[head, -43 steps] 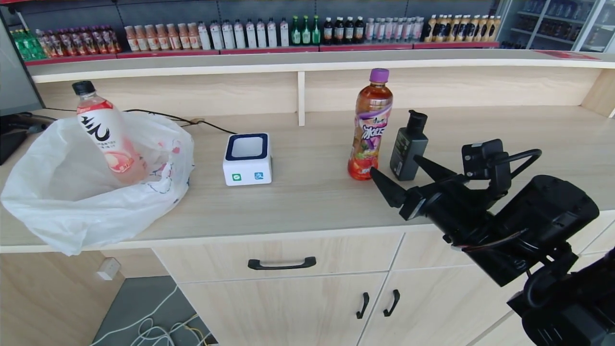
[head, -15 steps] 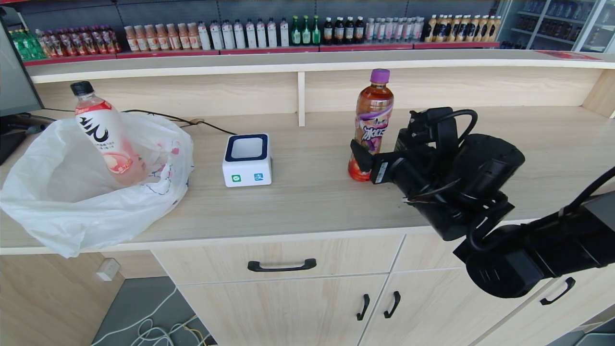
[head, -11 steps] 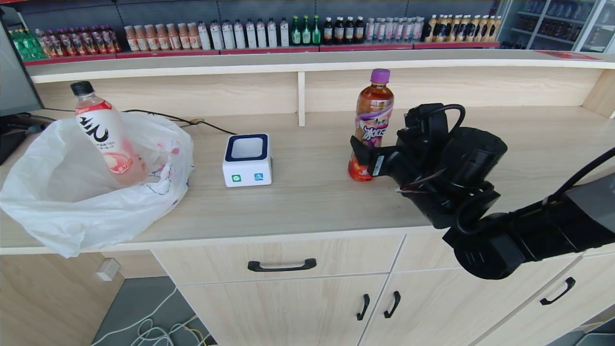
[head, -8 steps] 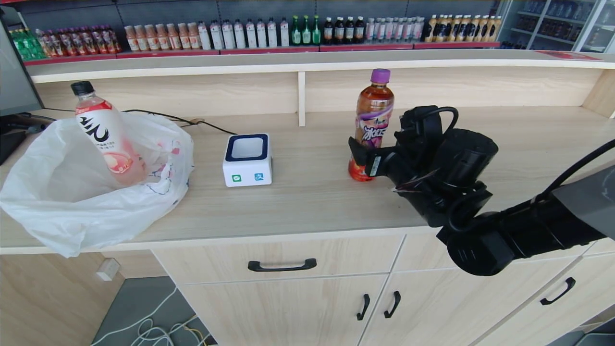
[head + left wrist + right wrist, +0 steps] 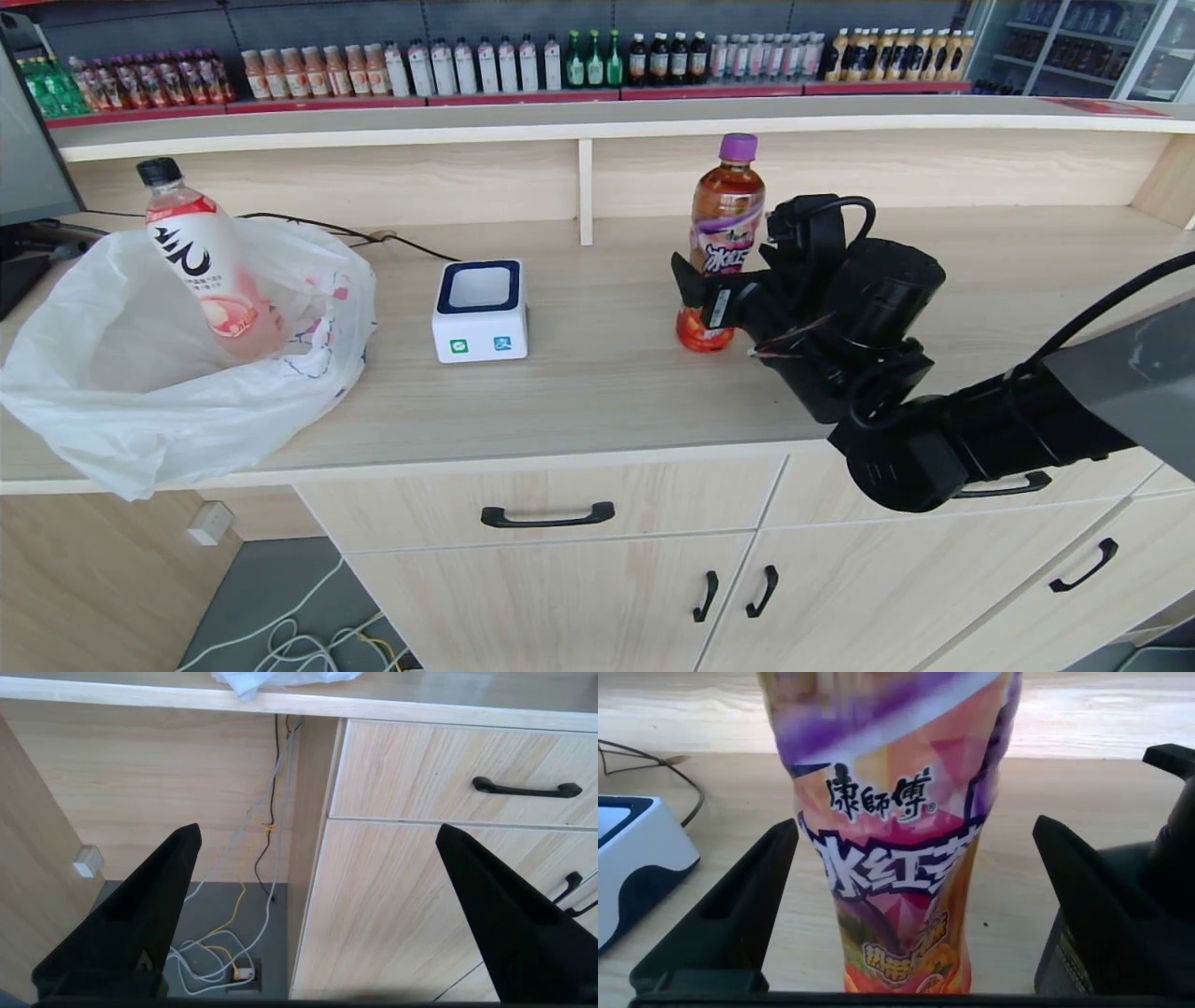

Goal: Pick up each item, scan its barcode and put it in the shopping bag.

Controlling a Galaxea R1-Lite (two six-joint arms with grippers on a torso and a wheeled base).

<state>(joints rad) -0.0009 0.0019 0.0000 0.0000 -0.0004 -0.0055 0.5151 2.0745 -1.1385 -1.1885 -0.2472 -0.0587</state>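
The right arm [image 5: 980, 434] is stretched forward and roughly level. The right gripper [image 5: 913, 831] is spread wide, with both fingers [image 5: 738, 915] seen well apart. The left gripper [image 5: 318, 831] is angled downward, its jaws likewise parted wide.

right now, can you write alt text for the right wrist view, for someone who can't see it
An orange tea bottle with a purple-and-orange label stands upright on the wooden counter. It is framed by the two open black fingers of the right gripper, with a gap on each side. A white scanner box and a dark bottle sit at opposite edges.
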